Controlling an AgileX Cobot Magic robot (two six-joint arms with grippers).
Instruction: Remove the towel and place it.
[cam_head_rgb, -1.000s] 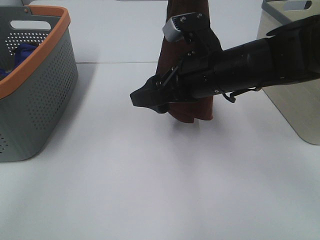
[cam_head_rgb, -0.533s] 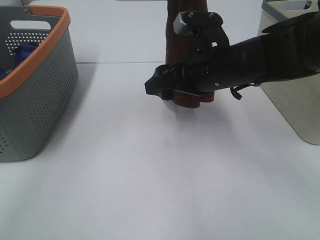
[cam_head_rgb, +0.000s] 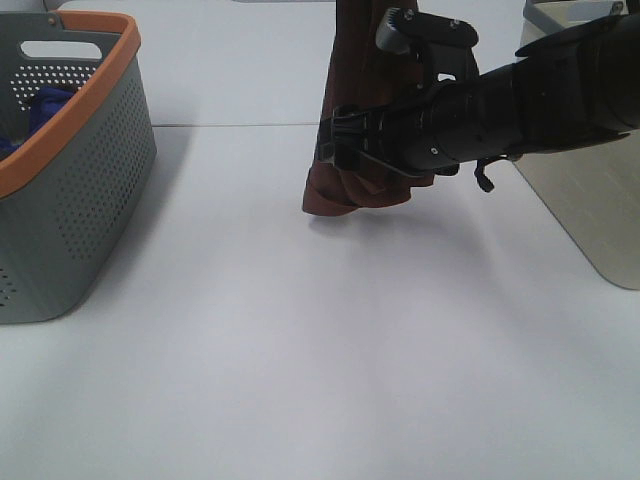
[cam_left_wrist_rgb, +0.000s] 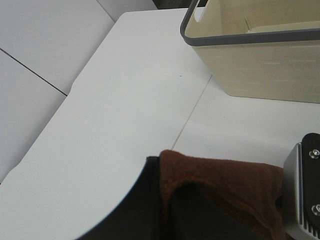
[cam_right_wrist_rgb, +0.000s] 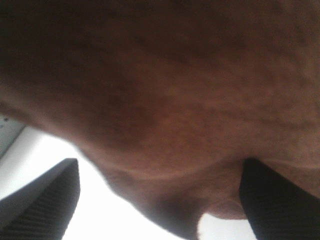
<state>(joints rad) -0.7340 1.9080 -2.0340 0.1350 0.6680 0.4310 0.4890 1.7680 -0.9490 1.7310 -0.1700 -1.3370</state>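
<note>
The dark reddish-brown towel (cam_head_rgb: 350, 190) hangs down from above the exterior view's top edge, its lower end bunched close over the white table (cam_head_rgb: 300, 350). My left gripper (cam_left_wrist_rgb: 200, 220) is out of the exterior view; its wrist view shows the towel (cam_left_wrist_rgb: 225, 180) gathered right at a dark finger (cam_left_wrist_rgb: 145, 205). My right gripper (cam_head_rgb: 338, 150) reaches in from the right and stands against the towel's lower part. In the right wrist view its two fingers (cam_right_wrist_rgb: 45, 200) are spread wide, with the towel (cam_right_wrist_rgb: 160, 75) filling the space between them.
A grey perforated basket with an orange rim (cam_head_rgb: 75, 170) stands at the left with a blue cloth (cam_head_rgb: 45, 105) inside. A beige bin with a grey rim (cam_head_rgb: 590, 200) stands at the right, also in the left wrist view (cam_left_wrist_rgb: 250, 65).
My right arm has drawn back to the right, so its gripper now sits at the towel. The towel's lower end has swung left and bunched up.
</note>
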